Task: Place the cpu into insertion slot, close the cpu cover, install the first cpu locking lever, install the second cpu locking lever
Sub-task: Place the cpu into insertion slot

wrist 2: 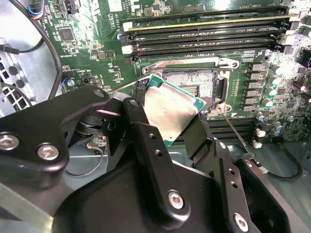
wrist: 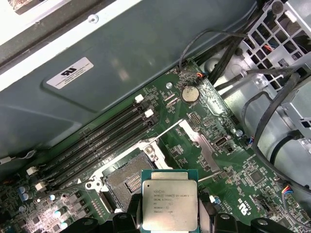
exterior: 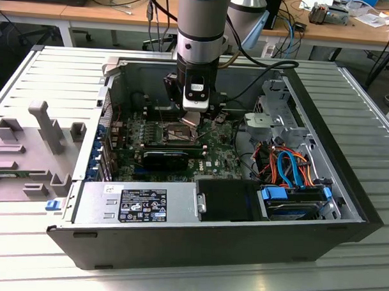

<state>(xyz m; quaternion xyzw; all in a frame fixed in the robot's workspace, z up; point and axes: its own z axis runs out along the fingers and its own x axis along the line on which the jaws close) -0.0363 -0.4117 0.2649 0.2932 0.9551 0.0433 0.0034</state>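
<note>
In the exterior view, the gripper (exterior: 191,116) hung at mid-frame inside the open computer case (exterior: 178,247), low over the green motherboard (exterior: 213,152). In the second wrist view, its black fingers (wrist 2: 146,141) were clamped on the cpu (wrist 2: 172,114), tilted just above the insertion slot (wrist 2: 194,87). In the first wrist view, the cpu (wrist: 169,206) hovered just beside the uncovered insertion slot (wrist: 127,180).

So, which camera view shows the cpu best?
The first wrist view: the cpu faces the camera, nearly all its metal top visible. The second wrist view shows it tilted, partly hidden by the fingers. The exterior view shows a small silvery patch under the arm.
</note>
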